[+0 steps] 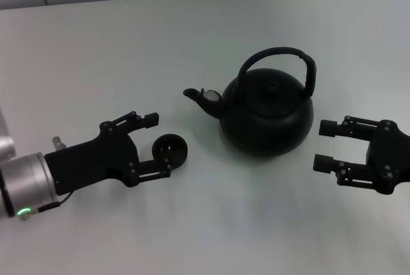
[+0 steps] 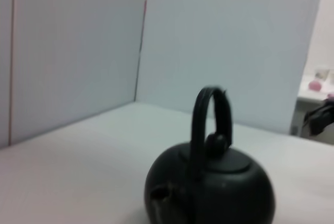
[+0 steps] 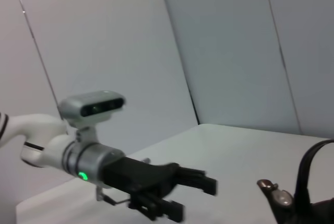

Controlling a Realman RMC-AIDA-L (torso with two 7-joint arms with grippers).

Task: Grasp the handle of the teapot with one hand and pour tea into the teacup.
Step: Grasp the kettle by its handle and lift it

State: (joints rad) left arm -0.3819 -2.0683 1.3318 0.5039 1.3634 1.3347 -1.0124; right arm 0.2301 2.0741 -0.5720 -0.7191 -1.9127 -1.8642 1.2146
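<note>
On the white table (image 1: 192, 31) the teapot (image 1: 269, 111) stands upright near the middle, its spout (image 1: 204, 97) pointing toward the robot's left and its handle (image 1: 282, 57) arched over the lid. Just to the left of the spout sits the teacup (image 1: 170, 149), small and dark, apart from the pot. The left gripper (image 1: 157, 143) lies low over the table with its fingers spread wide; the cup rests right at the lower fingertip, between the two tips, and nothing is gripped. The right gripper (image 1: 325, 145) waits beside the pot's right flank, close to it but not touching, fingers also spread wide and holding nothing. From the left wrist the pot (image 2: 209, 187) shows straight ahead with its handle (image 2: 209, 114) standing tall.
</note>
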